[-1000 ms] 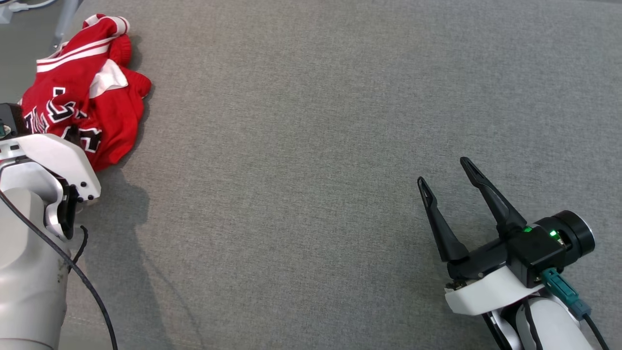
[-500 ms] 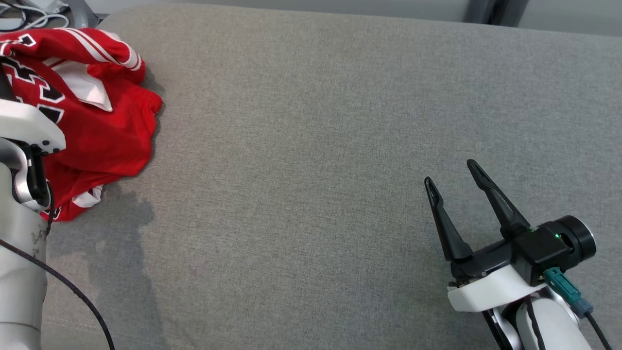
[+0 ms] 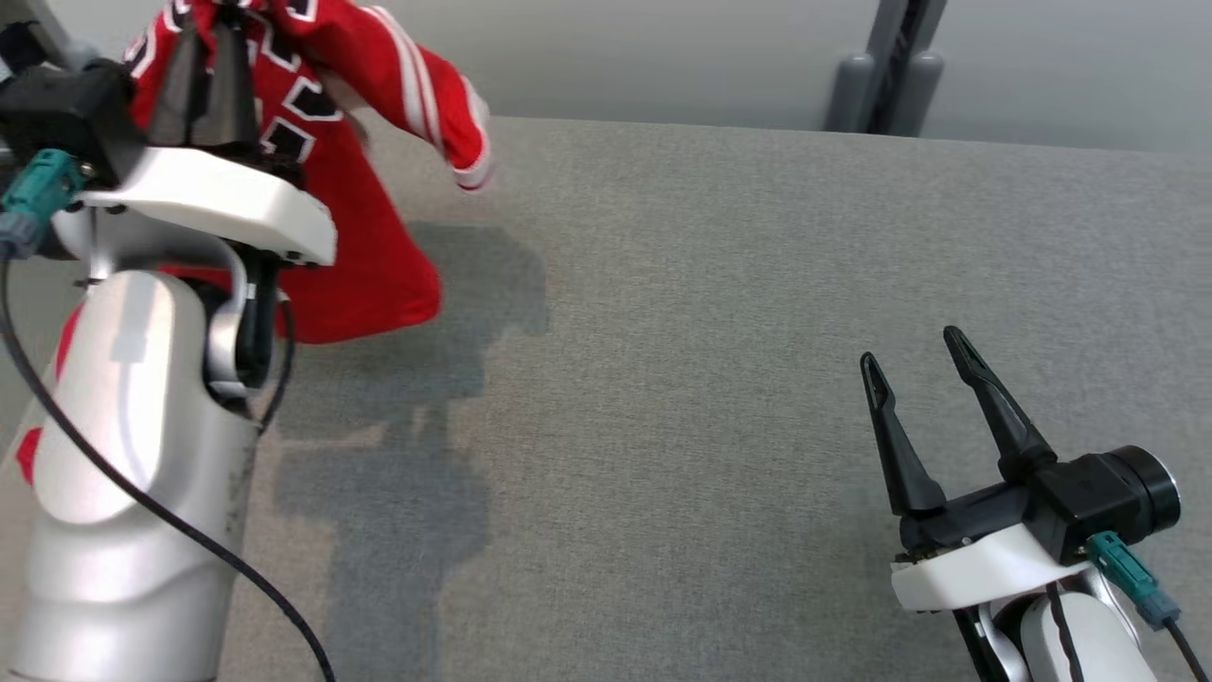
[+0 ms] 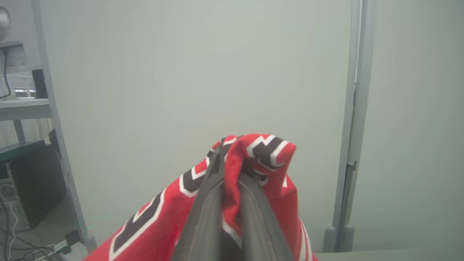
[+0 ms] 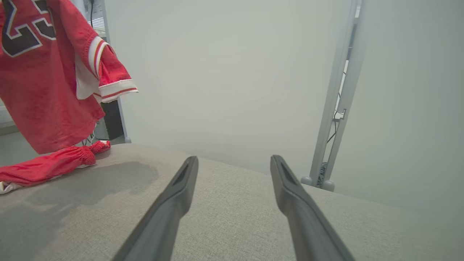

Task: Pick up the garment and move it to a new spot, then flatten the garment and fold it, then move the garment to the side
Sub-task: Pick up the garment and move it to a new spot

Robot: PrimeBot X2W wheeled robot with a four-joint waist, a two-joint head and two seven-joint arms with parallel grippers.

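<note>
Jersey [image 3: 379,256] is hanging clamped in the left gripper [image 3: 204,38] above the grey cushion [image 3: 710,332]; right gripper [image 3: 911,347] is resting, fingers apart.

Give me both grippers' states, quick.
Left gripper: shut on the red jersey.
Right gripper: open, holding nothing.

The garment [image 3: 379,275] is soft red cloth; the cushion [image 3: 720,379], matt grey coarse weave.

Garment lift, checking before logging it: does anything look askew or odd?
Nothing damaged. The red garment hangs bunched from the left gripper, pinched between its fingers, while one sleeve trails on the grey surface.
</note>
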